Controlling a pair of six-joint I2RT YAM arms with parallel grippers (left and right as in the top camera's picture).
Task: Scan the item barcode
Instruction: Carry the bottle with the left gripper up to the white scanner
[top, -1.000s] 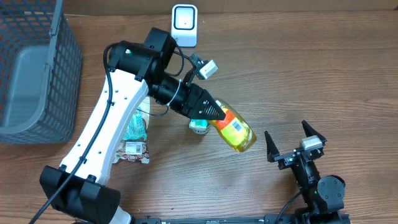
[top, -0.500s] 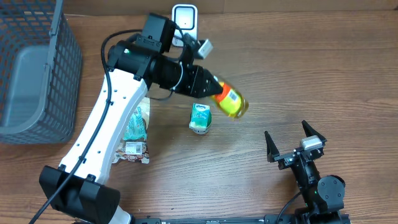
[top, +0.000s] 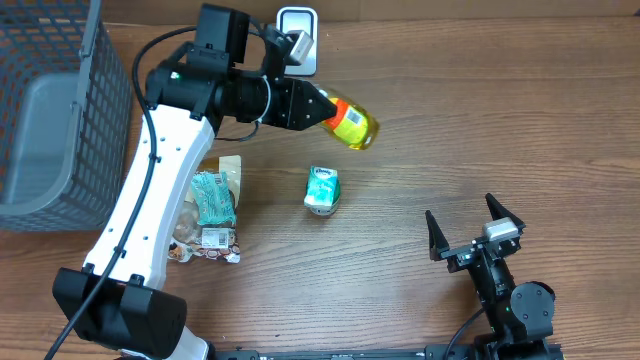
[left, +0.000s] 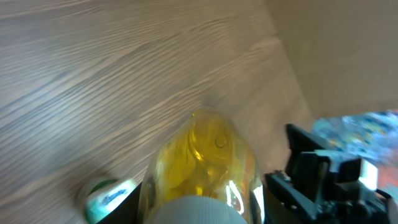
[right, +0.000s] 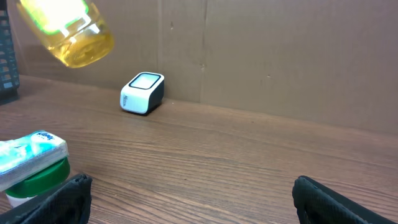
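Yellow bottle (top: 352, 124) held aloft near the scanner (top: 296, 22)
The left gripper (top: 322, 107) pinches the bottle, with the scanner at its eleven o'clock. The label should turn squarely toward the scanner window. The right gripper (top: 462, 215) rests spread.

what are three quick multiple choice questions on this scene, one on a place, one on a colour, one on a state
1. The scanner sits: A at the back edge of the table; B at its front edge; C in its middle.
2. The bottle is mostly: A blue; B yellow; C black.
3. The bottle is: A lying on the table; B standing on the table; C held up by the left gripper.
Answers: A, it stands at the far edge in the overhead view; B, its clear body shows yellow; C, the gripper is closed round it above the wood.
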